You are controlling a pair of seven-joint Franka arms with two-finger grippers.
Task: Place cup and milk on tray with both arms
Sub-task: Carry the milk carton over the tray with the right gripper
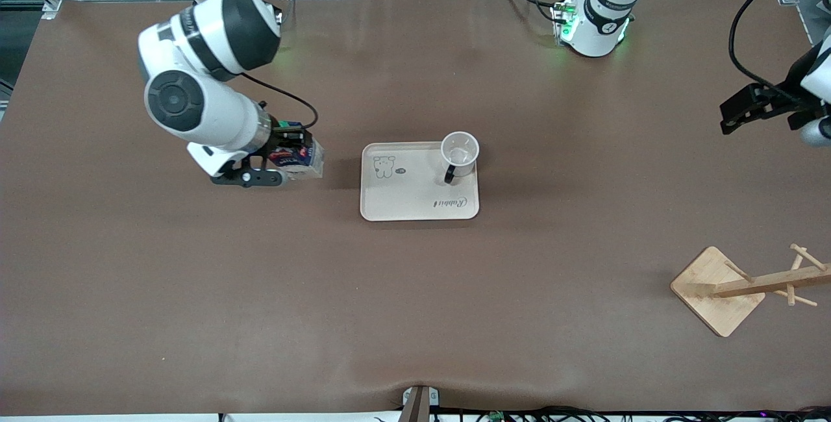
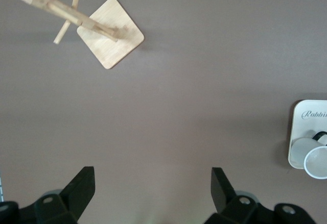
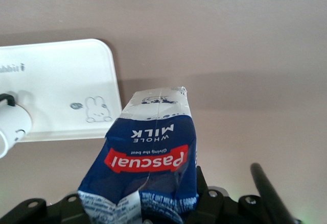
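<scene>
Right wrist view shows milk (image 3: 148,157) label.

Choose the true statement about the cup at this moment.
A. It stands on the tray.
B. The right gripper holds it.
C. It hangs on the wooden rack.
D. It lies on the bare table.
A: the cup stands upright on the tray, at its corner toward the left arm's end, with no gripper on it.
</scene>
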